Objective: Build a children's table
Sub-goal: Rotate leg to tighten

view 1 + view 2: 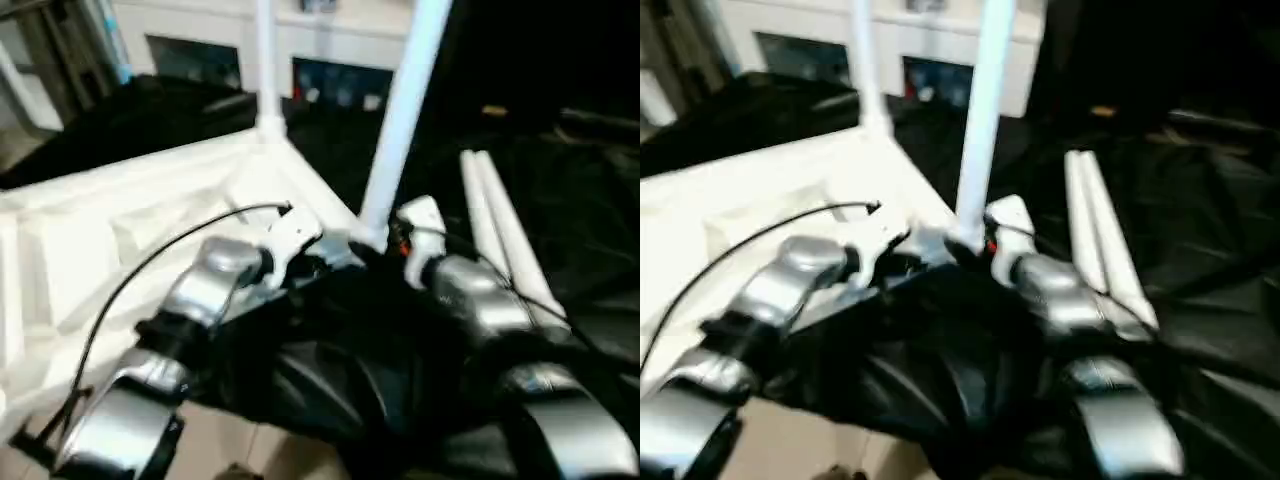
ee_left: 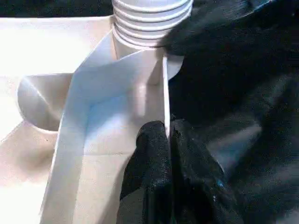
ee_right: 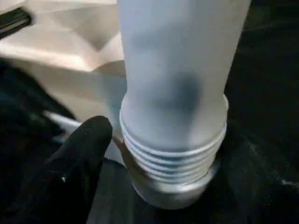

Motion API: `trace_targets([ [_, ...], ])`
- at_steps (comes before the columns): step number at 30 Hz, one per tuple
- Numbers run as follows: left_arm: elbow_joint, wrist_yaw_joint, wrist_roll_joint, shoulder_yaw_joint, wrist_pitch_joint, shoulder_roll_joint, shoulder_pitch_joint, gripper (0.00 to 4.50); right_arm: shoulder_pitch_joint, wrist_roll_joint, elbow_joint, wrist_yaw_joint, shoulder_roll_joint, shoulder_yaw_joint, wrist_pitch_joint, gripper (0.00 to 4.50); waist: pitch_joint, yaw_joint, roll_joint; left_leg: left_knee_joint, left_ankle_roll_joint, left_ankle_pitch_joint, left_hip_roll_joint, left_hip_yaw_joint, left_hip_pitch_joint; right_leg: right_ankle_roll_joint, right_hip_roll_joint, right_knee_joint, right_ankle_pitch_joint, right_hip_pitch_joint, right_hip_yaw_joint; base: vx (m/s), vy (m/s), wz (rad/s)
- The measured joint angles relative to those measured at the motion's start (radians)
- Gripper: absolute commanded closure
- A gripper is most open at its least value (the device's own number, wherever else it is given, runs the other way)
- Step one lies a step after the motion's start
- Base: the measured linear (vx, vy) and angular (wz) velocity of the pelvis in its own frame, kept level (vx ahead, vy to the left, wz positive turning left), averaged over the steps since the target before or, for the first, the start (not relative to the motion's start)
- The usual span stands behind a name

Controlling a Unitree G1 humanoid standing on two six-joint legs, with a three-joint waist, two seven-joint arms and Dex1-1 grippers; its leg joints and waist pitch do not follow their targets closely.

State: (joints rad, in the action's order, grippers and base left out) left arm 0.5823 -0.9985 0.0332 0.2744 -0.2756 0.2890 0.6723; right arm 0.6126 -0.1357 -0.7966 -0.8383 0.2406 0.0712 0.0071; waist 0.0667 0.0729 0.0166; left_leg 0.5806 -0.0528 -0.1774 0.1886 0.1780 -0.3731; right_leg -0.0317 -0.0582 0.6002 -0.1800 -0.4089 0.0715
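The white tabletop (image 1: 120, 240) lies upside down with its ribbed underside up. Two white legs stand upright in its corner sockets, one at the far corner (image 1: 265, 60) and one at the near right corner (image 1: 405, 110). My left gripper (image 2: 169, 140) is shut on the thin rim wall of the tabletop (image 2: 164, 88), just short of that near corner socket. My right gripper (image 1: 385, 240) is at the base of the near leg, whose threaded end (image 3: 173, 144) sits in the socket. It is open: one black finger (image 3: 88, 149) stands just beside the threads, and the other is hidden.
Two loose white legs (image 1: 500, 240) lie side by side on black cloth (image 1: 590, 220) to the right. Black cloth also bunches under my forearms. A white cabinet with dark glass doors (image 1: 330, 75) stands behind.
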Motion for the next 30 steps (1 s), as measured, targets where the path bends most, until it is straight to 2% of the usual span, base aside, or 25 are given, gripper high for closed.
trace_targets([
  [3, -0.029, -0.096, -0.019, 0.019, 0.034, 0.027, -0.028, 4.50, -0.052, -0.008, 0.095, -0.096, 0.040, 0.026, 0.012, 0.70, 0.000, 0.016, -0.001, 0.001, -0.001, 0.000, 0.001, 0.001, 0.001, 0.000, 0.000, 0.002, 0.000, 0.000, 0.000, 0.000, 0.000, 0.00],
  [7, -0.039, -0.181, -0.021, 0.040, 0.089, 0.057, -0.037, 4.50, -0.101, -0.011, 0.206, -0.171, 0.068, 0.060, 0.028, 0.70, 0.001, 0.027, -0.001, 0.004, -0.005, -0.001, 0.003, 0.003, 0.001, 0.000, 0.000, 0.003, 0.000, 0.001, 0.000, 0.000, 0.000, 0.00],
  [12, -0.039, -0.221, -0.023, 0.047, 0.110, 0.073, -0.043, 4.50, -0.133, -0.014, 0.269, -0.211, 0.092, 0.077, 0.060, 0.70, 0.001, 0.028, -0.001, 0.006, -0.005, -0.002, 0.003, 0.005, 0.001, 0.001, -0.001, 0.004, 0.001, 0.002, -0.002, 0.000, 0.000, 0.00],
  [13, -0.039, -0.223, -0.023, 0.047, 0.111, 0.075, -0.044, 4.50, -0.135, -0.015, 0.275, -0.213, 0.093, 0.078, 0.067, 0.94, 0.001, 0.028, -0.001, 0.006, -0.005, -0.002, 0.003, 0.005, 0.001, 0.001, -0.001, 0.004, 0.001, 0.002, -0.002, 0.000, 0.000, 0.00],
  [17, -0.039, -0.236, -0.023, 0.049, 0.122, 0.075, -0.045, 4.50, -0.143, -0.023, 0.299, -0.216, 0.101, 0.076, 0.098, 1.08, 0.001, 0.031, -0.001, 0.006, -0.005, -0.002, 0.003, 0.005, 0.001, 0.001, -0.001, 0.004, 0.000, 0.002, -0.002, 0.000, 0.000, 0.00],
  [18, -0.039, -0.238, -0.023, 0.049, 0.123, 0.076, -0.045, 4.50, -0.146, -0.024, 0.305, -0.216, 0.102, 0.076, 0.101, 1.30, 0.001, 0.031, -0.001, 0.006, -0.005, -0.002, 0.003, 0.005, 0.001, 0.001, -0.001, 0.004, 0.000, 0.002, -0.002, 0.000, 0.000, 0.00],
  [23, -0.039, -0.245, -0.023, 0.049, 0.128, 0.077, -0.047, 4.50, -0.149, -0.026, 0.315, -0.216, 0.103, 0.075, 0.119, 1.66, 0.001, 0.033, -0.001, 0.007, -0.005, -0.001, 0.003, 0.005, 0.002, 0.001, -0.001, 0.006, 0.000, 0.002, -0.002, 0.000, 0.000, 0.00],
  [30, -0.030, -0.217, -0.016, 0.044, 0.126, 0.067, -0.048, 4.50, -0.157, -0.031, 0.318, -0.175, 0.072, 0.055, 0.154, 1.75, 0.001, 0.033, -0.001, 0.010, -0.005, -0.001, 0.003, 0.005, 0.004, 0.002, -0.001, 0.009, 0.000, 0.003, -0.003, 0.000, 0.000, 0.00],
])
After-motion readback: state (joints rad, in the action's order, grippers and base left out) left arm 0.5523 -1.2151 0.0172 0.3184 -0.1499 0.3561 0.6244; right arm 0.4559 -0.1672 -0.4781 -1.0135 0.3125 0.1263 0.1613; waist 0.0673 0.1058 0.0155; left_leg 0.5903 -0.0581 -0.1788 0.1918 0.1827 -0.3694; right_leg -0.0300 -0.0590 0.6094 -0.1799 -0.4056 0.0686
